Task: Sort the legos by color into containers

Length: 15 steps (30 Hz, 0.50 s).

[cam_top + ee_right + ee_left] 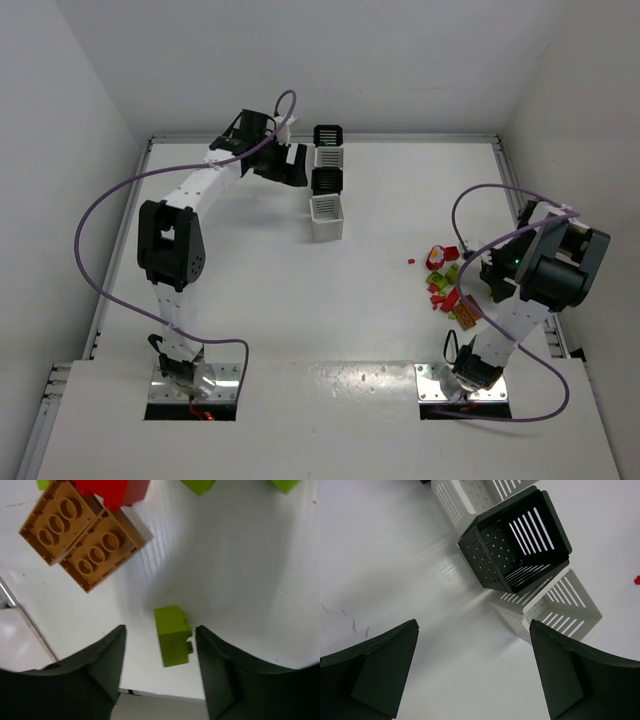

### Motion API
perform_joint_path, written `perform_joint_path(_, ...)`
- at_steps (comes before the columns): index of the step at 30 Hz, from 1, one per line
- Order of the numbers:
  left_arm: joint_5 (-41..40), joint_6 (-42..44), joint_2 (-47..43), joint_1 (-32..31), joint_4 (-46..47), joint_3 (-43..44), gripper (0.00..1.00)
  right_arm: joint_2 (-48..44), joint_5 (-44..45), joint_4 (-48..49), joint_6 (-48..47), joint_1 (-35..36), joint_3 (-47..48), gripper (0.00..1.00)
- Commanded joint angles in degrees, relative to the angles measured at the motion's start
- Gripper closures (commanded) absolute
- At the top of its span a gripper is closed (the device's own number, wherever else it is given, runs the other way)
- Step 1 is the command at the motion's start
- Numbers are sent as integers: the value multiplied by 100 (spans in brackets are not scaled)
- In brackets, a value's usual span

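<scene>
Legos (pixel 450 285) await sorting as the right gripper (pixel 160 629) straddles 1 green brick (pixel 173 636), fingers spread; it should drop lower, centred, before closing.

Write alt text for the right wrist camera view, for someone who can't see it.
The right gripper hangs open over the white table, a lime green lego lying between its black fingers. Farther off, two orange-tan plates lie side by side next to red bricks.

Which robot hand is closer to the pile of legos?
Right. The right hand hovers at the legos, open around a green brick. The left hand is far off, beside the row of bins.
</scene>
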Motion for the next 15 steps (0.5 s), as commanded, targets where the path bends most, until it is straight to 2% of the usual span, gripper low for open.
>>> perform_joint_path(1, -10, -89, -107, 54, 191, -74, 0, -288, -276, -59, -158, 99, -112, 46)
perform_joint_path(2, -10, -89, -107, 54, 191, -74, 0, -289, -329, -58, -158, 99, -172, 55)
perform_joint_path(5, -71, -150, -160, 54, 243, -189, 0, -359, -329, 205, -36, 152, -331, 72)
perform_joint_path(9, -203, -211, -326, 54, 305, -294, 0, -359, -329, 276, 228, 152, -183, 84)
perform_joint_path(15, -326, -317, -484, 159, 471, -558, 0, -306, -986, 329, 737, 205, 852, 96)
